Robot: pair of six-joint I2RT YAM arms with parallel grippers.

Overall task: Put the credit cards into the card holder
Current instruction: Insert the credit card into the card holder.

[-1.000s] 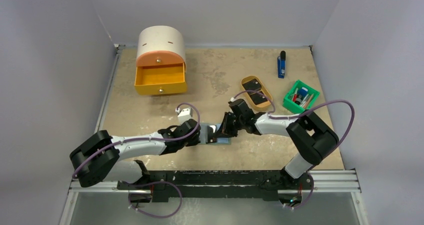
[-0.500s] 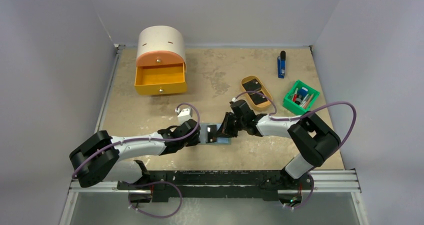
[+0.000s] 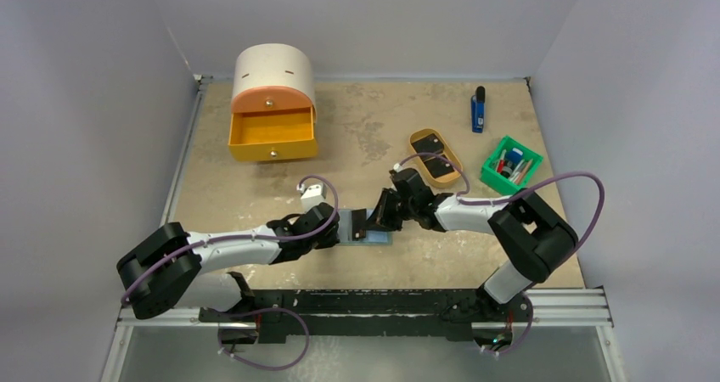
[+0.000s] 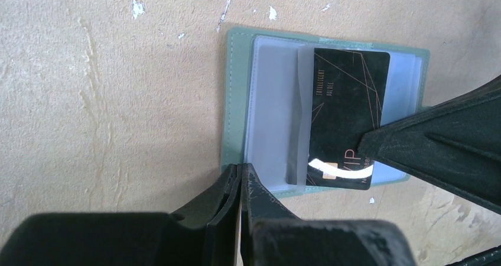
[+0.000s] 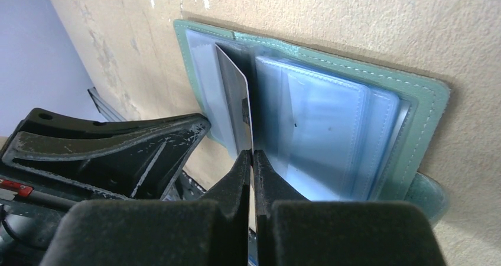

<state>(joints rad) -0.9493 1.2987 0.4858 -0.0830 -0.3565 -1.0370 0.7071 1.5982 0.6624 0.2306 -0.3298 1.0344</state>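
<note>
The card holder [image 3: 379, 238] lies open on the table, its green cover [image 4: 236, 100] and clear pockets [image 5: 319, 124] facing up. My right gripper [image 5: 252, 155] is shut on a black credit card [image 4: 348, 100] whose left end sits under a clear pocket flap. My left gripper [image 4: 241, 168] is shut, its tips resting on the holder's near left corner; I see nothing held between them. From above, the two grippers [image 3: 340, 227] [image 3: 368, 221] meet over the holder. Two more credit cards [image 3: 427, 147] [image 3: 440, 169] lie in the tan tray [image 3: 453, 158].
A green bin [image 3: 495, 179] of small items stands right of the tray. A blue-and-black stick [image 3: 479, 109] lies at the back right. A cream and orange box with an open yellow drawer [image 3: 272, 136] stands at the back left.
The right gripper has barely shifted the card. The left arm has barely moved.
</note>
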